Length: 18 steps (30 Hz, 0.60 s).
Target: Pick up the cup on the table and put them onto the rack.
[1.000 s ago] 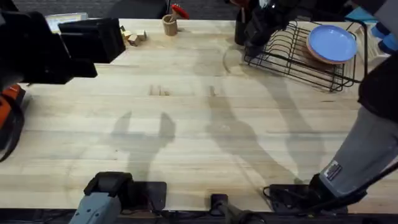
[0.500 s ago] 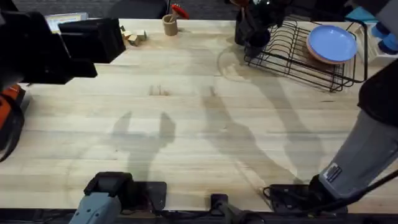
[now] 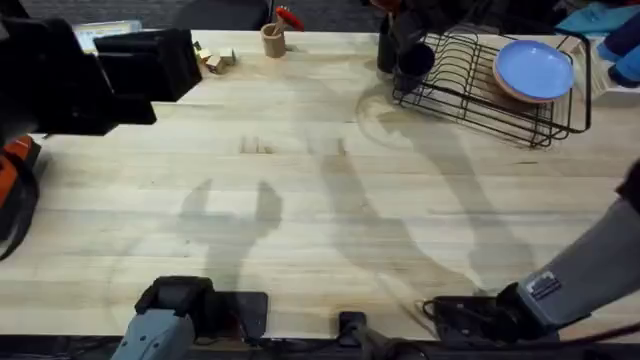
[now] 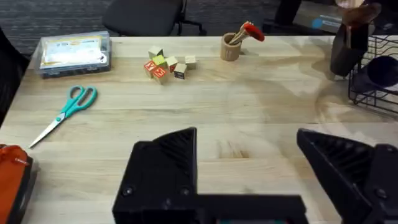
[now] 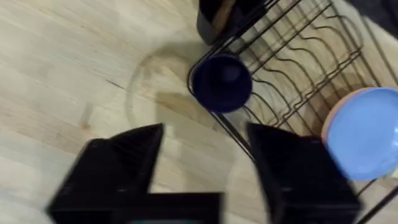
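Observation:
The dark navy cup (image 5: 221, 83) sits upright in the near left corner of the black wire rack (image 5: 292, 68), right behind the corner wires. In the overhead view the cup (image 3: 413, 62) shows at the rack's (image 3: 480, 90) left end, at the far right of the table (image 3: 300, 180). My right gripper (image 5: 205, 134) hovers over the table just in front of that corner. It is open and clear of the cup. My left gripper (image 4: 245, 149) hangs open and empty high over the table's left side.
A blue plate (image 3: 535, 68) on a pink one leans in the rack's right end. A black utensil holder (image 3: 387, 50) stands just left of the rack. Farther left are a wooden cup (image 3: 273, 40), toy blocks (image 3: 213, 58), scissors (image 4: 65, 115) and a plastic box (image 4: 73, 53).
My right gripper has pulled up and away from the rack's left corner, leaving the cup sitting there. The left arm has not moved.

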Tool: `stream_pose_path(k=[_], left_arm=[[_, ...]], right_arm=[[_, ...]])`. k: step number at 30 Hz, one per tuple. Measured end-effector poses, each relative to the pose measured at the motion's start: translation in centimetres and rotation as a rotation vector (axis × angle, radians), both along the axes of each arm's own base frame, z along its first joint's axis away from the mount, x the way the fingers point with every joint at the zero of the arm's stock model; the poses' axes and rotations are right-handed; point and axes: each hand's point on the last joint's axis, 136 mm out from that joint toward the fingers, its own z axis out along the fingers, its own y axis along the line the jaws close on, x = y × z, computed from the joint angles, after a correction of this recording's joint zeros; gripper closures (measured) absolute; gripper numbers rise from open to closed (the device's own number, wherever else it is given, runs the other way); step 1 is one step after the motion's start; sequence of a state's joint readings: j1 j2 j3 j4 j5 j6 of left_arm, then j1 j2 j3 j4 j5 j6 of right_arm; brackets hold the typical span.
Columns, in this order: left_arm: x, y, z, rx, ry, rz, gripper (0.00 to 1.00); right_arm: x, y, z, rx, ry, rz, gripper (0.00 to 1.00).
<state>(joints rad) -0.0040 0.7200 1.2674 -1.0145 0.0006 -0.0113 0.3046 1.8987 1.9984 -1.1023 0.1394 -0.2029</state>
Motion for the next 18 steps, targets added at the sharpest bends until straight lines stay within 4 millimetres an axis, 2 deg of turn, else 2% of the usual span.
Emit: stream_pose_path(k=[1,9,14,15,18], left_arm=[[0.0,0.0,0.0,0.000,0.000,0.000,0.008],[0.0,0.0,0.0,0.000,0.000,0.000,0.007],[0.0,0.0,0.0,0.000,0.000,0.000,0.008],[0.0,0.0,0.0,0.000,0.000,0.000,0.007],[0.0,0.0,0.0,0.000,0.000,0.000,0.008]], right_arm=[[-0.6,-0.2,1.5,0.002,-0.029,0.004,0.016],[-2.4,-0.9,4.5,0.014,-0.075,0.003,0.006],[-3.7,-1.3,7.2,0.033,-0.137,0.003,0.006],[-4.9,-1.7,8.4,0.042,-0.167,0.003,0.006],[-6.1,-2.0,9.2,0.047,-0.191,0.006,0.006]])
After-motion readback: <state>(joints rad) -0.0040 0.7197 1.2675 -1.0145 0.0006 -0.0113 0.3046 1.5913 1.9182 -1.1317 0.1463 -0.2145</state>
